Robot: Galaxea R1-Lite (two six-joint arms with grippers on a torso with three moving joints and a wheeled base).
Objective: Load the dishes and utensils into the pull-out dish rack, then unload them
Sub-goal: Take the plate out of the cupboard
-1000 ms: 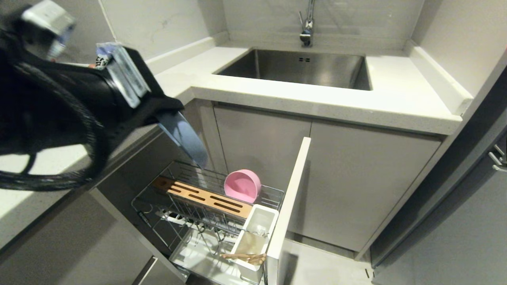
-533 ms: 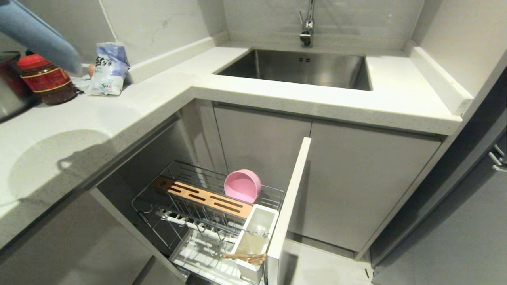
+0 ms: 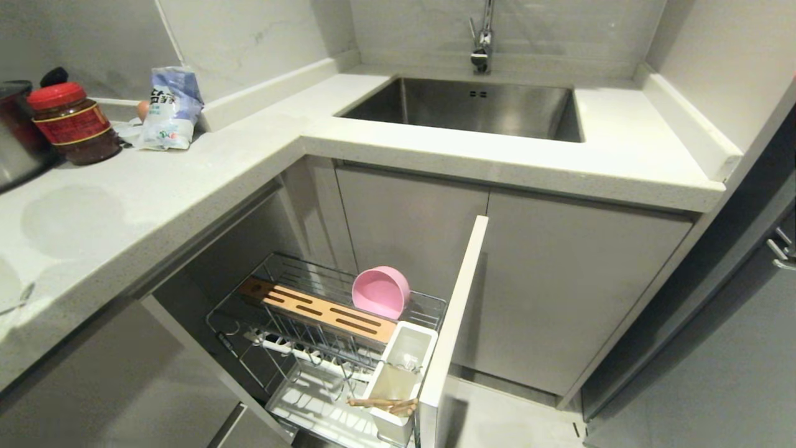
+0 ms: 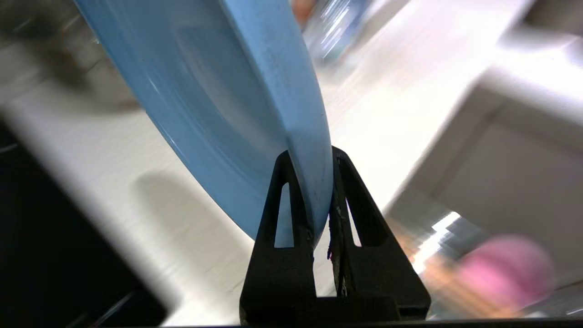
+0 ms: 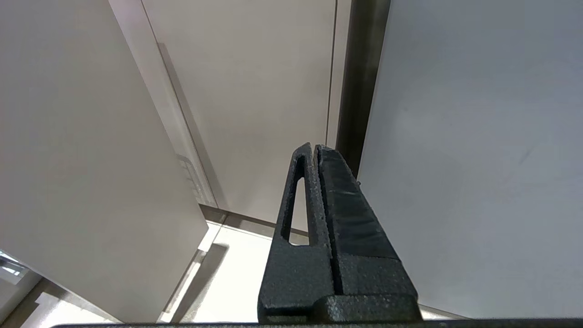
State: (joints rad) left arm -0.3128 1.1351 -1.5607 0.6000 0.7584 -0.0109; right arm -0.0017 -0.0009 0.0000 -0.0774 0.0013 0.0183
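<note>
My left gripper (image 4: 312, 152) is shut on the rim of the light-blue plate (image 4: 218, 91), held on edge above the white counter; neither shows in the head view. The pull-out dish rack (image 3: 292, 267) stands open below the counter, its tall white front panel (image 3: 457, 311) to the right. The pink bowl (image 3: 380, 291) leans on its side in the wire basket behind the slotted wooden strip (image 3: 323, 309), and shows as a pink blur (image 4: 503, 269) in the left wrist view. Chopsticks (image 3: 382, 404) lie across the white utensil cup (image 3: 401, 367). My right gripper (image 5: 314, 146) is shut and empty, parked by cabinet panels.
A steel sink (image 3: 485, 106) with a faucet (image 3: 482, 37) is set in the far counter. On the left counter stand a red-lidded jar (image 3: 73, 123), a blue-white bag (image 3: 169, 109) and a pot (image 3: 12, 143) at the edge. Plain white cabinet doors (image 3: 559, 280) are shut.
My left arm lifted the plate from over the rack, swung it up and to the left, and left the head view. The bowl, chopsticks and rack have not moved.
</note>
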